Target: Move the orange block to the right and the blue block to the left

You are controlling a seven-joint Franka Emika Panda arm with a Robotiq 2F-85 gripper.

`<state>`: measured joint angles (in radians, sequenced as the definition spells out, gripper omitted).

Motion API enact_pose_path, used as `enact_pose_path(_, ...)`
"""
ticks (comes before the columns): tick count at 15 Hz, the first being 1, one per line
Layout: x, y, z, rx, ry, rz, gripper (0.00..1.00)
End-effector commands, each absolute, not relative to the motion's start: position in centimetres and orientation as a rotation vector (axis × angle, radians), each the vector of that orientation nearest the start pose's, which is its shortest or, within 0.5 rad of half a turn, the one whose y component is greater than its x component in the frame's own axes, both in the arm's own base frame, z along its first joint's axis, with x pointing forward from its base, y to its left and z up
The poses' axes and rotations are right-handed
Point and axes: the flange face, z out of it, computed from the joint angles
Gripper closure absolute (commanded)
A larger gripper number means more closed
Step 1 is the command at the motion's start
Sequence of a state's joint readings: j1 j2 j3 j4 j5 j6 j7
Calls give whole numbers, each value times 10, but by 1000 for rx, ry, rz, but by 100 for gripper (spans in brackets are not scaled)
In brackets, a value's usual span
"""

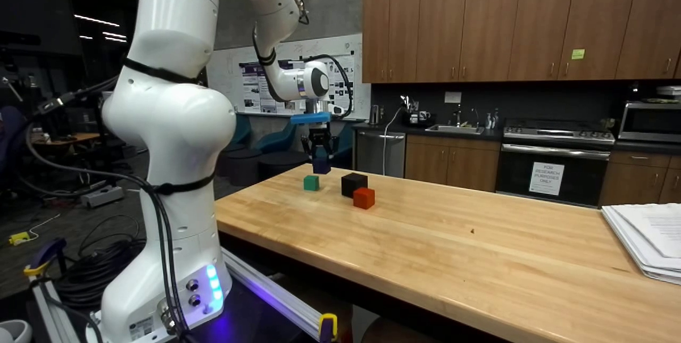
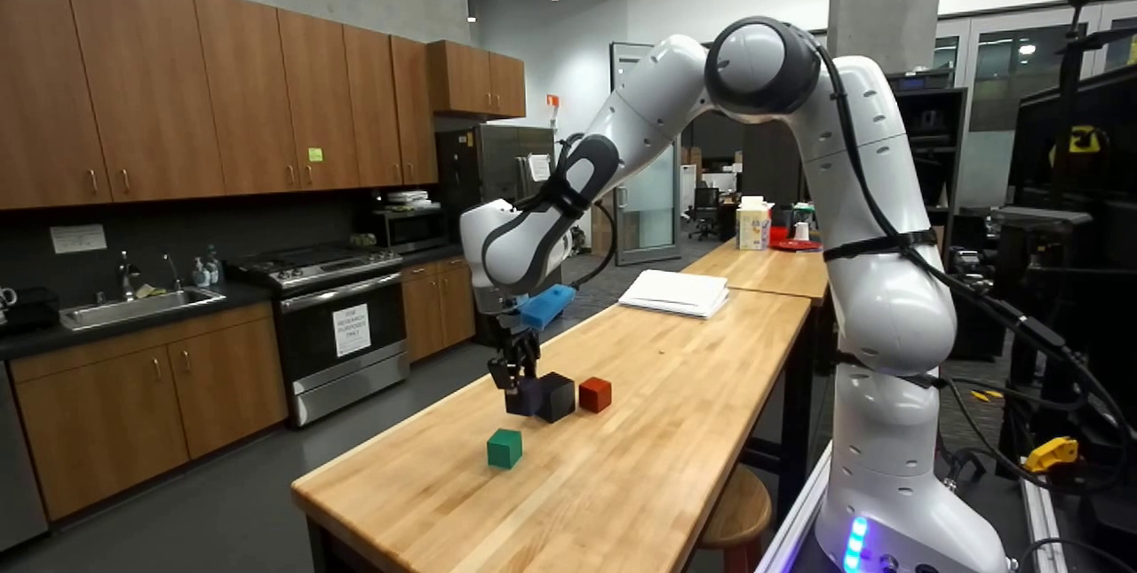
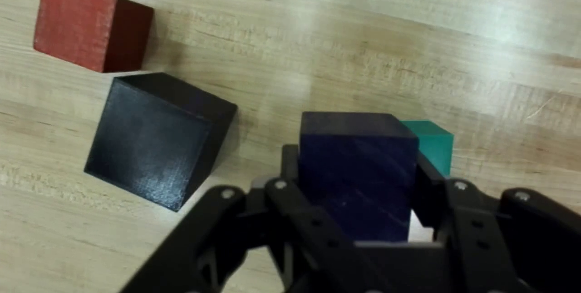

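The dark blue block is between the fingers of my gripper in the wrist view, with the fingers touching its sides. In both exterior views the blue block hangs under my gripper; it looks held above the table. The orange block is a red-orange cube on the table. It also shows in both exterior views, close to a larger black cube.
The black cube stands beside the orange block. A green cube is partly hidden behind the blue block in the wrist view. White papers lie on the wooden table.
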<state>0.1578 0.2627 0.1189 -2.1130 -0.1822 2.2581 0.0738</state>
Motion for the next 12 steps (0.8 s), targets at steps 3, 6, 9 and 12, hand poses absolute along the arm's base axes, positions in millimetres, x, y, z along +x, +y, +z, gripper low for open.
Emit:
enact_pose_path(3, 520, 175, 279, -3197, -603, 155, 69)
enact_pose_path(6, 519, 186, 277, -3186, -633, 129, 69)
enact_pose_path(9, 519, 193, 277, -3173, -662, 108, 69)
enact_pose_path(12, 519, 196, 273, -3171, -671, 113, 69)
